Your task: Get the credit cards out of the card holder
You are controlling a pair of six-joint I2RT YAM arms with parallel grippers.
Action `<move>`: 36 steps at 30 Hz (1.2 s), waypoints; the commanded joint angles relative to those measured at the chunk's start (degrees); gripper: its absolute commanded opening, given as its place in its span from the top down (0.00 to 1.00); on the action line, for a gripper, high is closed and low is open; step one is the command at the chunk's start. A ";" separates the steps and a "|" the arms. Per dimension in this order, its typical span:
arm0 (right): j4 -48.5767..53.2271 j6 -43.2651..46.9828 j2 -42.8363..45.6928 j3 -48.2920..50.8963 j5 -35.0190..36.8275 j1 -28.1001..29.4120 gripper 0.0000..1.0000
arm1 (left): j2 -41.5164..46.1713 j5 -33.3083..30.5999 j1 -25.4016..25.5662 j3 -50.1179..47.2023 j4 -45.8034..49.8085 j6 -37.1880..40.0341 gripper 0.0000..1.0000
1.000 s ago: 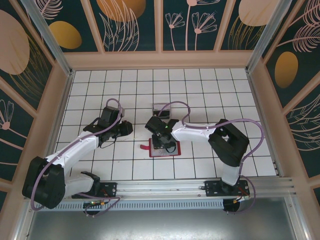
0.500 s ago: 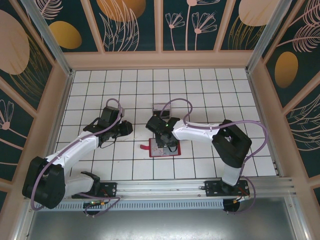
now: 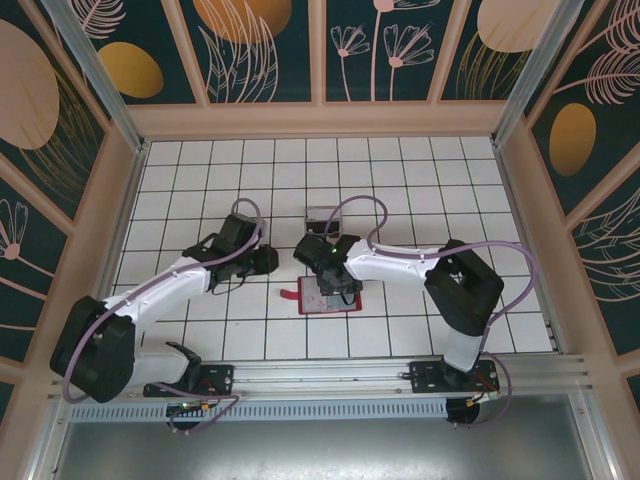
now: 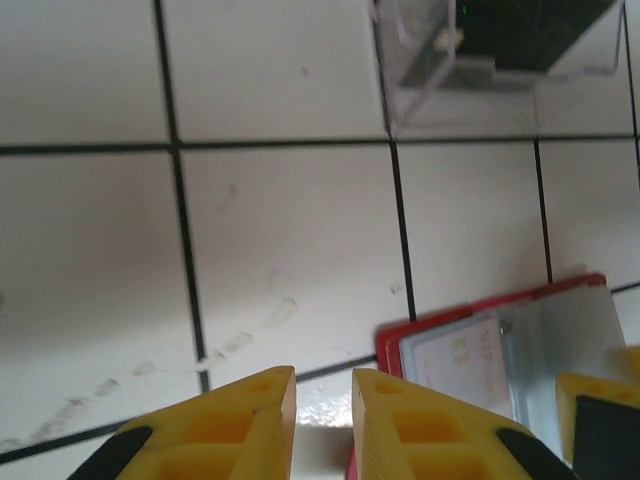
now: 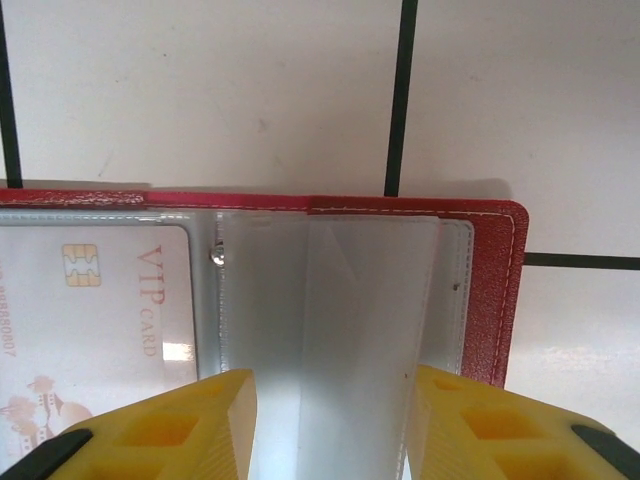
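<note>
The card holder point(image 5: 492, 300) lies open flat, letting the right fingers point(image 5: 150, 430), spread and empty, reach its credit card point(image 5: 100, 320); left fingers point(image 4: 230, 430) barely parted, empty.

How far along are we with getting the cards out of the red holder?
Done: the red card holder lies open. In hand: the right gripper has its open fingers astride a clear sleeve; the left gripper hovers by the holder's edge, holding nothing. Left: the VIP card sits in its sleeve.
</note>
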State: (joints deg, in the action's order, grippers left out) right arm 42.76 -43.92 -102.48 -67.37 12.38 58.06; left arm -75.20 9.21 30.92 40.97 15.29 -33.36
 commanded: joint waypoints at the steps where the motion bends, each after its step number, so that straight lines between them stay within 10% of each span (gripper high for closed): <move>1: 2.20 -2.00 2.14 1.68 2.82 -0.49 0.57 | -1.54 -0.80 2.27 0.85 1.18 -2.01 0.76; 19: 1.83 -2.51 8.92 8.15 2.52 -4.87 0.57 | -9.79 0.11 14.24 3.09 -1.14 -6.59 0.77; 36: -13.84 -1.34 11.45 9.87 -12.03 -6.87 0.61 | -16.91 -5.70 18.40 6.19 3.00 -9.35 0.78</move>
State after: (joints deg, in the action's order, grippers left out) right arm 33.01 -45.32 -92.12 -58.41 3.53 51.79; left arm -91.42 4.62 49.15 46.72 16.78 -41.65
